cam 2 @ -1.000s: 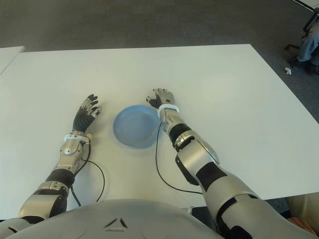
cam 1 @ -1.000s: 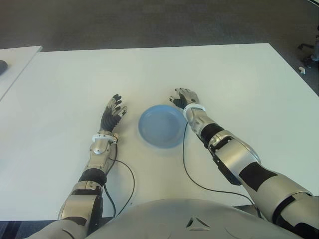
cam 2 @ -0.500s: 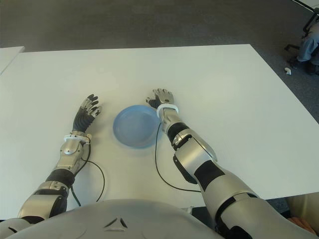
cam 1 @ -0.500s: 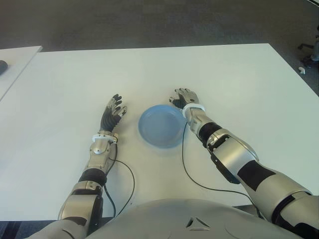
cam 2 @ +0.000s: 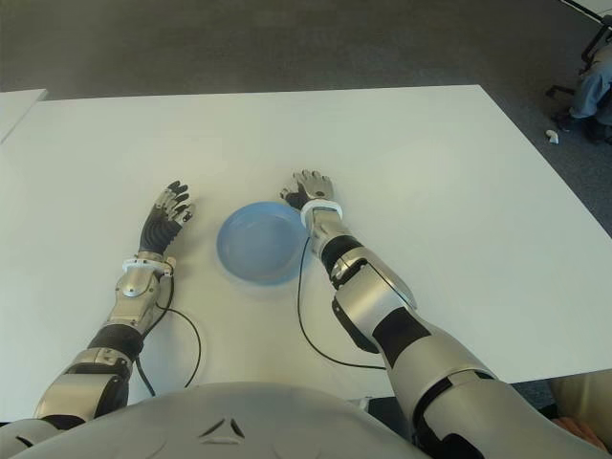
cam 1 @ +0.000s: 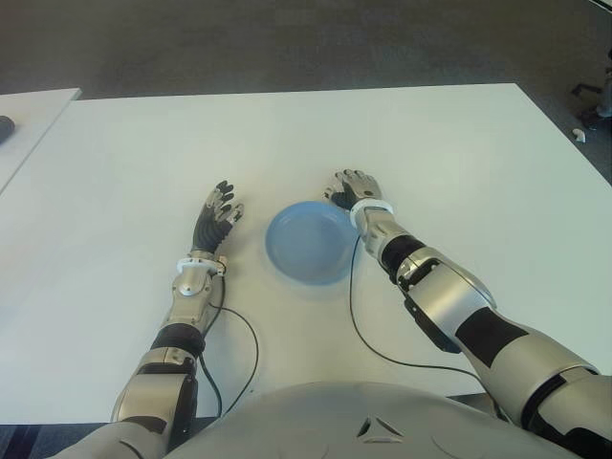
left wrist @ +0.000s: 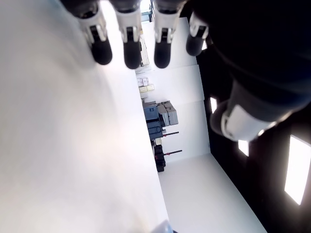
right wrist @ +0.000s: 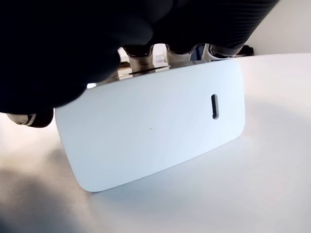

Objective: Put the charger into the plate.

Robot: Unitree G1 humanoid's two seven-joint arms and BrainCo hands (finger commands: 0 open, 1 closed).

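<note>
On a white table (cam 1: 430, 143), the right hand (cam 1: 356, 188) sits just beyond the blue plate (cam 1: 308, 242), fingers open around the charger (right wrist: 150, 131): a flat white block with rounded corners and one small slot. The left hand (cam 1: 218, 212) shows left of the plate, fingers relaxed and empty.

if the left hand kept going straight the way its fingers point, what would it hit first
Nothing, it seems. The left hand, open, points away from the robot across bare table, left of the plate. The charger is at the right hand.
</note>
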